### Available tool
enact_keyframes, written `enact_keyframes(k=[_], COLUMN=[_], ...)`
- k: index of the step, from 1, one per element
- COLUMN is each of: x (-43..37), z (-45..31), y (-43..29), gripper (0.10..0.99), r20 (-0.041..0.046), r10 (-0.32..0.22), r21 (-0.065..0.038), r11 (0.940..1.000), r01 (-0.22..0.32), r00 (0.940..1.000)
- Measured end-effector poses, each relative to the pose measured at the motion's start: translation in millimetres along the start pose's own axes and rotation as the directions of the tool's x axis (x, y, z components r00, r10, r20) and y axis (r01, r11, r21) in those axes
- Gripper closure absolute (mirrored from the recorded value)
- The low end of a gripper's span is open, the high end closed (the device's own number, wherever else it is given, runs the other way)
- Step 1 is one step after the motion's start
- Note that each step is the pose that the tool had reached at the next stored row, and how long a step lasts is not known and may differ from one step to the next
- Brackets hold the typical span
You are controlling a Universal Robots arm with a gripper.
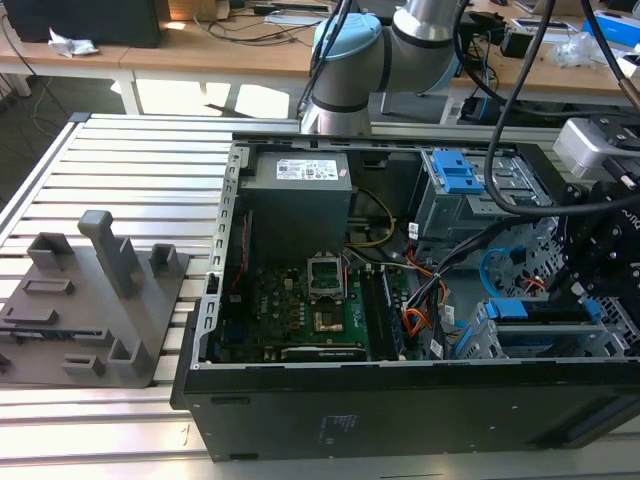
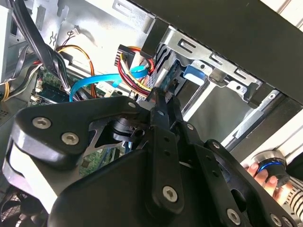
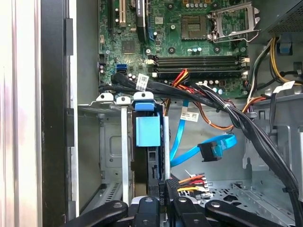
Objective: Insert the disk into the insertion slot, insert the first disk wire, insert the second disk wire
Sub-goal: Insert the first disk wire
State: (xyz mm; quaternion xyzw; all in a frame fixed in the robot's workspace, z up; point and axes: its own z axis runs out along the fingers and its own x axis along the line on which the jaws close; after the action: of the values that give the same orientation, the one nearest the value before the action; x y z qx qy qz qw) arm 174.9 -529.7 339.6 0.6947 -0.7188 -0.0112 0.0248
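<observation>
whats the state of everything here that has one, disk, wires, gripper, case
disk: in the insertion slot
first disk wire: plug gripped, at the disk's end; whether it is seated is unclear
second disk wire: dark plug hanging free, not connected to the disk
gripper: shut on the first disk wire's plug
computer case: side open

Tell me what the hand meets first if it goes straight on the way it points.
Probably the rear edge of the disk in its metal cage: the hand, shut on a black plug, points right at it. Depth is unclear.
</observation>
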Motion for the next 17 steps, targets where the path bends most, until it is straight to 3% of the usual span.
enact_keyframes(k=[12,17], x=[-0.1,0.4], z=[0.9,-5.6], y=[-2.6,-2.3], gripper=[0.910,0.910], r20=[0.0016,0.0018], r10=[0.000,0.003], r21=[0.000,0.000], r11=[1.0000,1.0000], r01=[0.000,-0.003], r00=[1.0000,1.0000])
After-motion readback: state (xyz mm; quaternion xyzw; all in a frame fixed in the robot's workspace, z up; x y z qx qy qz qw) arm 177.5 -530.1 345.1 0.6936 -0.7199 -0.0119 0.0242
